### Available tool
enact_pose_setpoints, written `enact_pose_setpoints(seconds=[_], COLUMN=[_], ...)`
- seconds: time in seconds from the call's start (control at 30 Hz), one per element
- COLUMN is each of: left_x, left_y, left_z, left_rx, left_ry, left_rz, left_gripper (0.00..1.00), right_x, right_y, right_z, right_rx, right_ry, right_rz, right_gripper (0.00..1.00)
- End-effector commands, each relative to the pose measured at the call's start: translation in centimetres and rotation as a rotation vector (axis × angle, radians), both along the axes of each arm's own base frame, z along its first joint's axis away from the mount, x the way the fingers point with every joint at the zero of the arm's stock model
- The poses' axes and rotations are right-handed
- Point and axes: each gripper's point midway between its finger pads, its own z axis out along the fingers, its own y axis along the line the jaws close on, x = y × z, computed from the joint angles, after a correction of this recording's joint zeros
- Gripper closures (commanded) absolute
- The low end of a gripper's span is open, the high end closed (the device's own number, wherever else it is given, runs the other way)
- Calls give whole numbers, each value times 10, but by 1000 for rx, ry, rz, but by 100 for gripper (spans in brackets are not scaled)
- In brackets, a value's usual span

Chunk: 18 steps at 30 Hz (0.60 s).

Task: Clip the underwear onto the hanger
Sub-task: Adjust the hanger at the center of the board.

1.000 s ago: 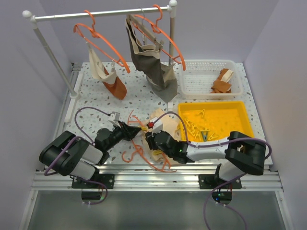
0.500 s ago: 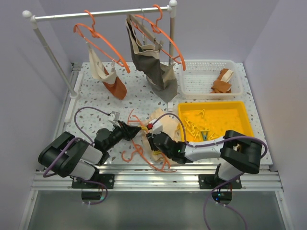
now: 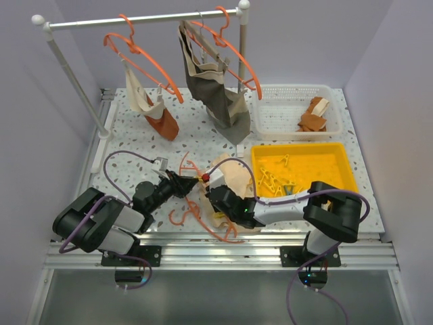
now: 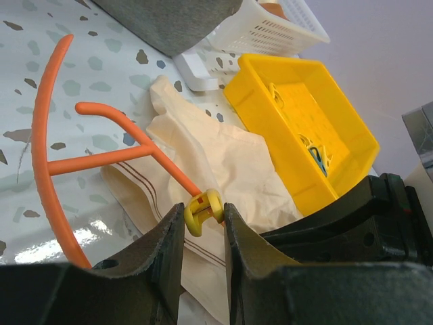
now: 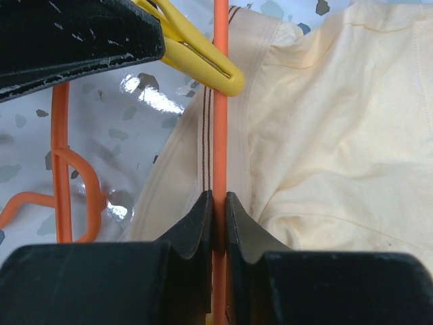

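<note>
No words, labels, brand names, numbers or signs can be read on anything in these views.

Pale lilac walls (image 3: 385, 61) enclose a white speckled counter (image 3: 125, 135) on three sides. A white clothes rail (image 3: 142, 19) spans the rear; an aluminium frame (image 3: 216, 256) borders the near edge. Lighting is even and diffuse.

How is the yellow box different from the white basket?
The yellow box has solid walls and holds clothes pegs; the white basket has slotted walls and holds rust-orange cloth. The yellow box sits in front, the white basket behind it. Both are rectangular, open-topped and on the table.
</note>
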Motion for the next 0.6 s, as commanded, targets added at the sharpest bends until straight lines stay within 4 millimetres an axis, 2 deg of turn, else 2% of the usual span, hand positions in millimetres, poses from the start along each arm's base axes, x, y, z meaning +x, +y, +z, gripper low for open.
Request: enact_pose_setpoints(seconds=[0.0, 0.23, 0.37, 0.57], left_x=[-16, -14, -19, -21], left_y=[10, 13, 18, 13], left_z=[126, 129, 123, 119], left_rx=[-226, -227, -215, -204], left_ry=[-518, -530, -521, -512], left_rz=[15, 36, 63, 61], left_gripper=[100, 100, 100, 100], right_x=[12, 9, 5, -2], right_y=[5, 7, 10, 19], right_z=[23, 29, 33, 39], right_rx=[9, -21, 10, 45], right_ry=[-36, 6, 29, 38], right_rz=[-49, -56, -58, -46], right_gripper=[100, 100, 100, 100])
